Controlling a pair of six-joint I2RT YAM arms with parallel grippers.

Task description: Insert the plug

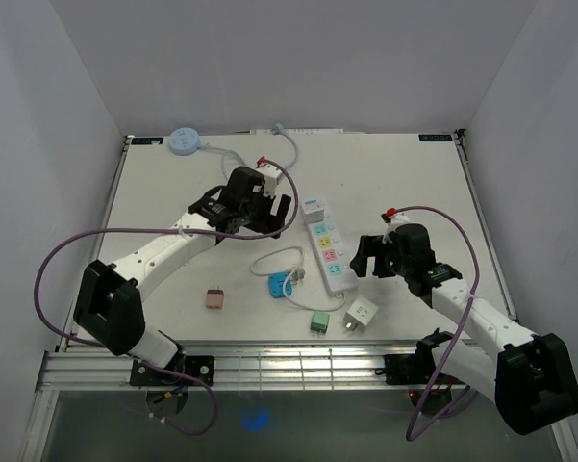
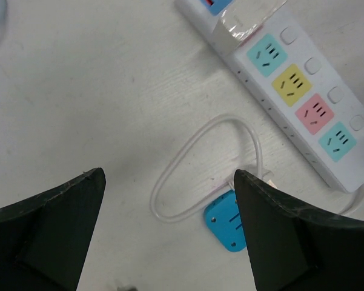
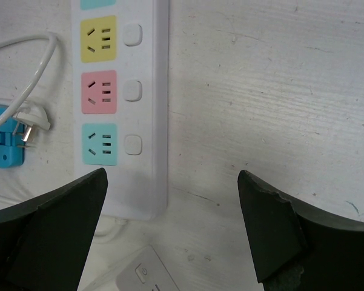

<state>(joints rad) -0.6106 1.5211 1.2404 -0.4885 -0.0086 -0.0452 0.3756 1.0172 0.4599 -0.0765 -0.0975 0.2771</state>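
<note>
Right down at the lenses, the dark fingers (image 2: 48, 236) of the left hand (image 2: 169, 224) stand wide apart with nothing between them, bare counter (image 1: 163, 183) showing in the gap. Same story on the other side: the right hand (image 3: 172, 230) is spread open and carries nothing.

Now the overhead view. Left hand (image 1: 269, 214) hovers just left of the far half of the power strip (image 1: 327, 250). Right hand (image 1: 365, 255) sits just right of the strip's near end. The strip lies lengthwise down the middle of the counter, and both wrist views show four coloured sockets in a row, teal, yellow, pink, teal, all of them vacant.

And the white plug (image 3: 31, 119)? It lies flat on the counter just left of the strip's near end, metal prongs bare, resting against a blue block (image 3: 3, 145), not in any socket. Its white cord (image 1: 277, 258) curls away in a loop towards the left arm. From the left wrist, that loop and the blue block (image 2: 224, 227) lie right under the open fingers, the plug itself mostly hidden behind one of them.

Closer to the near edge sit a green adapter (image 1: 319, 321) and a white cube (image 1: 361, 315), side by side, with a small brown plug (image 1: 214, 297) well off to the left. Far back, a round pale-blue disc (image 1: 184, 141) sits near the counter's far-left corner.
</note>
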